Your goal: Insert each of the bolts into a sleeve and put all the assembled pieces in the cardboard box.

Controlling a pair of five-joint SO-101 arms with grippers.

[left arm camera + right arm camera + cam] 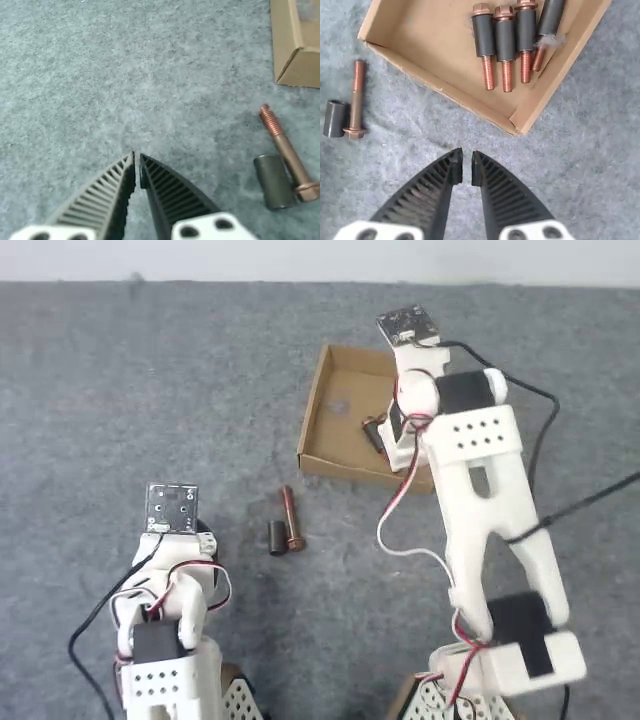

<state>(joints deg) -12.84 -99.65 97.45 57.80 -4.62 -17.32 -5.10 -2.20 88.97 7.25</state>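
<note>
A loose copper bolt lies on the grey carpet with a dark sleeve beside its head, both a little in front of the cardboard box. Several assembled bolt-and-sleeve pieces lie side by side in the box. My right gripper hangs shut and empty above the carpet just outside a box corner, with the loose bolt and sleeve off to one side. My left gripper is shut on nothing over bare carpet, apart from the bolt and sleeve.
Grey carpet covers the whole table. The right arm stretches over the box's near right corner with its cables trailing. The left arm stays low at the front left. A box corner lies beyond the bolt.
</note>
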